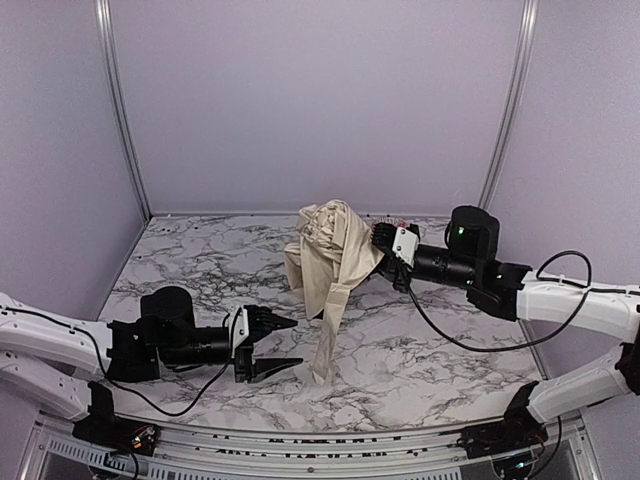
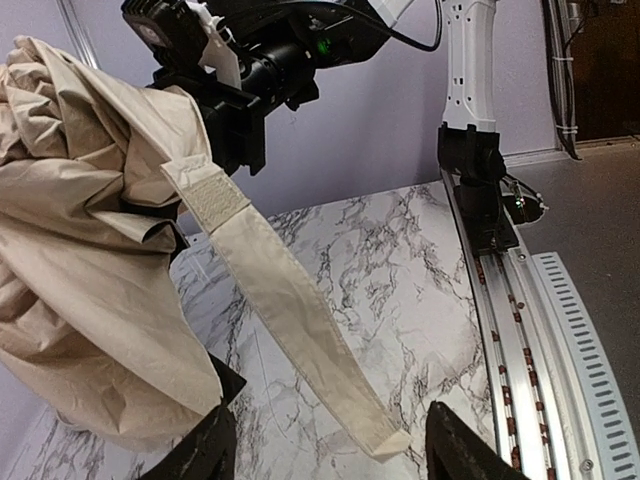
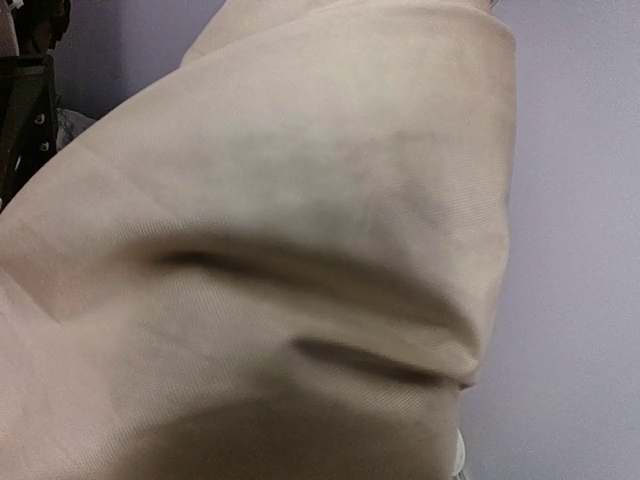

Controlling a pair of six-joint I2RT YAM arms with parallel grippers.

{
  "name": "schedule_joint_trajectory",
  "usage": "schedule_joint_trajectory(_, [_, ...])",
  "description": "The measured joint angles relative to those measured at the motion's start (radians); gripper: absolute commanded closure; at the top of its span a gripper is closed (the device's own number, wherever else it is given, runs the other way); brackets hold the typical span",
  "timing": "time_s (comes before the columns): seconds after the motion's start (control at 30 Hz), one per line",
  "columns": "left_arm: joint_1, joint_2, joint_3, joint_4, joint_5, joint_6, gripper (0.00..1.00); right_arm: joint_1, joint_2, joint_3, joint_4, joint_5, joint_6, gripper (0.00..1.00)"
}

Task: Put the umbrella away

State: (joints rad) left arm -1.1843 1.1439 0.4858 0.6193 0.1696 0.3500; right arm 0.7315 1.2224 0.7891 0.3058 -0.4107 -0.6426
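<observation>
— Overhead first: report state and hazard.
— Note right gripper (image 1: 385,245) clamped on umbrella (image 1: 335,250), bundle raised, lower end hanging above table (image 1: 200,270). Note left gripper (image 1: 297,342) spread wide, empty, just beside hanging cloth. Beware snagging loose folds on approach.
— Next, left wrist?
— Observe strap (image 2: 290,305) dangling between fingers (image 2: 200,450), tip low. Expect a miss if closing off-centre or during any swing.
— Finally, right wrist?
— See only umbrella cloth filling view; jaws hidden. Cannot judge bite depth. Guard against shallow pinch letting bundle drop.
</observation>
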Motion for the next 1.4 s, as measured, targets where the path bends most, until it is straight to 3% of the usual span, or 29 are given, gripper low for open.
schedule_joint_trajectory(0.13, [0.006,0.141,0.046,0.100,0.011,-0.056,0.30,0.003,0.000,0.016,-0.021,-0.001,-0.010,1.00])
schedule_joint_trajectory(0.43, [0.058,0.371,0.176,0.256,0.058,-0.108,0.29,0.013,0.000,0.033,-0.043,-0.008,-0.017,1.00])
schedule_joint_trajectory(0.6, [0.074,0.403,0.171,0.271,0.067,-0.111,0.28,0.013,-0.004,0.033,-0.056,-0.015,-0.017,1.00])
schedule_joint_trajectory(0.8, [0.088,0.404,0.169,0.303,0.210,-0.109,0.47,0.013,-0.004,0.033,-0.080,-0.027,-0.017,1.00])
schedule_joint_trajectory(0.87, [0.089,0.418,0.170,0.315,0.267,-0.129,0.70,0.013,-0.004,0.033,-0.084,-0.027,-0.017,1.00])
schedule_joint_trajectory(0.93, [0.089,0.446,0.176,0.319,0.321,-0.159,1.00,0.013,-0.004,0.034,-0.084,-0.030,-0.017,1.00])
schedule_joint_trajectory(1.1, [0.089,0.478,0.186,0.319,0.390,-0.195,1.00,0.013,-0.008,0.041,-0.101,-0.028,-0.012,1.00])
schedule_joint_trajectory(1.4, [0.153,0.373,0.052,0.307,0.309,-0.142,1.00,-0.010,-0.100,0.043,-0.170,-0.005,0.049,1.00])
